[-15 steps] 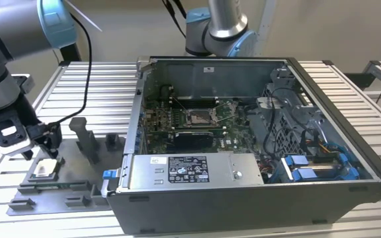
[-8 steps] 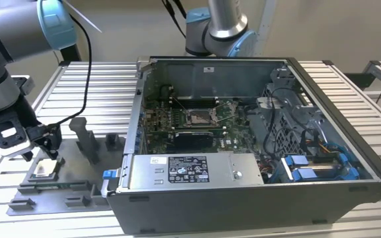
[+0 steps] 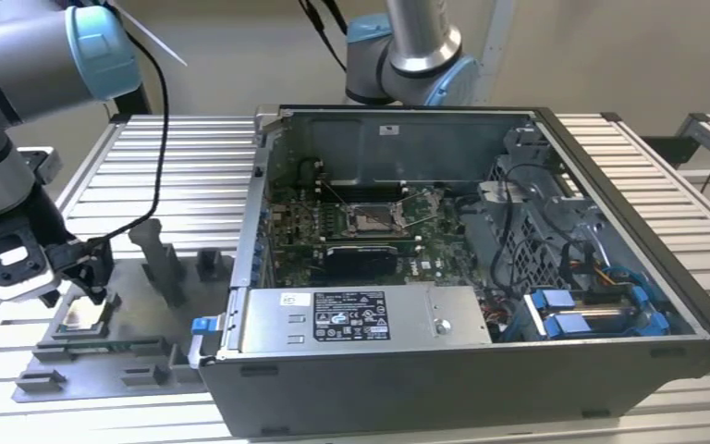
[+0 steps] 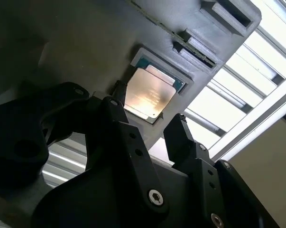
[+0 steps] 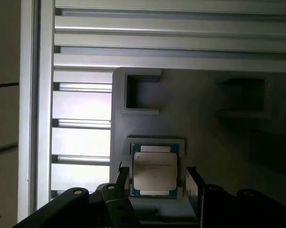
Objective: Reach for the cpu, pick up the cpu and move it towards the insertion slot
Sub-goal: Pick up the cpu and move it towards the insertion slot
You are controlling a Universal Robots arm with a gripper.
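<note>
Surface: slatted aluminium table (image 3: 182,157) carrying an open computer case (image 3: 454,370); at eight o'clock from the case in the exterior view sits a grey fixture plate (image 3: 121,365).
Chip: the cpu (image 5: 154,171) lies flat in a square pocket of the fixture plate, silvery top up with a thin rim around it. It shows in both wrist views (image 4: 147,92).
Hand: the gripper (image 3: 78,294) hangs low over that pocket, jaws spread. One black finger (image 5: 122,178) stands on each side of the cpu, which is not lifted. The fingers do not touch it.
Socket: the insertion slot (image 3: 373,219), silver-framed with a dark centre, is set in the green board inside the case. It is at two o'clock from the gripper in the exterior view, well apart.
Arm: grey arm (image 3: 22,46) with a blue joint cap, at ten o'clock in the exterior view.
</note>
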